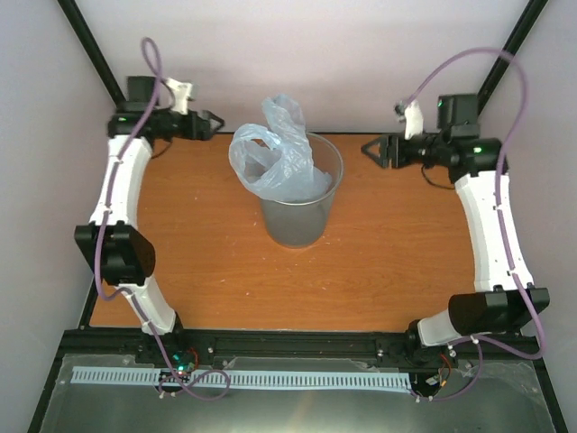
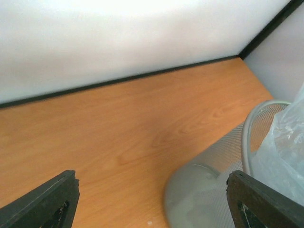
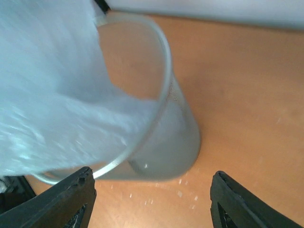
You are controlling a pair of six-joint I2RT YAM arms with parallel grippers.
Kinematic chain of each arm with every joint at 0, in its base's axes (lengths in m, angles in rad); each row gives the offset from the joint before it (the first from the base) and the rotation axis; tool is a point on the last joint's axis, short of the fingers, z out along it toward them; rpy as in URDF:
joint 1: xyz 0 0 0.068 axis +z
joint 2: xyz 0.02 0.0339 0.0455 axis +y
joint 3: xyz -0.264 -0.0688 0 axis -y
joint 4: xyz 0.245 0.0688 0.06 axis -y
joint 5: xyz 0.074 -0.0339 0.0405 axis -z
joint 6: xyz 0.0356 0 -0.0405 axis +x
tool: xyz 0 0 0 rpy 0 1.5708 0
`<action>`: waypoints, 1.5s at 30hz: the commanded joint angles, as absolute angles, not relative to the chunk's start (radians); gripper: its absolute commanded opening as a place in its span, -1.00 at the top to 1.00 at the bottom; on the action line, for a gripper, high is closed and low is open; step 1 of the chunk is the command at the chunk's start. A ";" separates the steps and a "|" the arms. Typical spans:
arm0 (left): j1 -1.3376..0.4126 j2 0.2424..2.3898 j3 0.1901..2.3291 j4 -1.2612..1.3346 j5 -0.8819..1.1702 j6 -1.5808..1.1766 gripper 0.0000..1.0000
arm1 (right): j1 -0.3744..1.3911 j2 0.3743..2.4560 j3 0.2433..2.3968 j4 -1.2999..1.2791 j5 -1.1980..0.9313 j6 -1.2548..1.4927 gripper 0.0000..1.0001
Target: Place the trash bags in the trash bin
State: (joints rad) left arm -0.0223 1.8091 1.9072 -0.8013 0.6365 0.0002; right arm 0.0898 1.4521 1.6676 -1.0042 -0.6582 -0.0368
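Trash bin (image 1: pixel 296 216) stands upright on the bench (image 1: pixel 406 271), mid-width, toward the far edge. Trash bag (image 1: pixel 275 158) is partly inside it; the crumpled top sticks up and spills over the rim on the far-left side. Left jaws apart, nothing in them, near the bag at the bin's left with a gap showing from above. Right jaws apart, nothing in them, off the bin's right side and clear of it.

The trash bag (image 1: pixel 279 167) fills the mouth of the trash bin (image 1: pixel 293 225) and bulges over its rim at 10 o'clock. The table (image 1: pixel 216 271) lies open from 3 through 6 to 9 o'clock.
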 commanded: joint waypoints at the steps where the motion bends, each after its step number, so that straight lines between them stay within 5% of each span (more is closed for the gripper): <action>1: 0.090 1.723 2.082 -0.996 0.723 0.168 -0.71 | 0.096 1.514 1.962 -1.081 -0.711 -0.089 -0.35; 6: 0.118 1.667 2.248 -1.253 1.048 0.616 -0.74 | 0.203 1.641 2.257 -1.127 -0.786 -0.120 -0.37; 10: 0.090 1.533 2.155 -1.153 1.135 0.675 -0.92 | 0.326 1.702 2.339 -1.125 -0.800 -0.125 -0.48; 21: -0.239 1.608 2.198 -1.161 0.828 0.760 -0.89 | 0.502 1.837 2.404 -1.184 -0.691 -0.173 -0.56; 36: -0.273 1.674 2.105 -1.132 0.733 0.748 0.21 | 0.502 1.800 2.267 -1.254 -0.603 -0.255 0.54; 40: -0.274 1.700 2.103 -1.150 0.697 0.677 0.94 | 0.501 1.780 2.239 -1.257 -0.581 -0.263 0.69; 45: -0.275 1.676 2.049 -1.098 0.597 0.492 0.98 | 0.494 1.723 2.165 -1.248 -0.497 -0.263 0.94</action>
State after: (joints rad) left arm -0.2668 1.6955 2.0842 -1.1316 0.6731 0.6472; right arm 0.4980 1.8019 2.2150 -1.2423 -0.5732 -0.2558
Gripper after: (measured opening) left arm 0.010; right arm 0.053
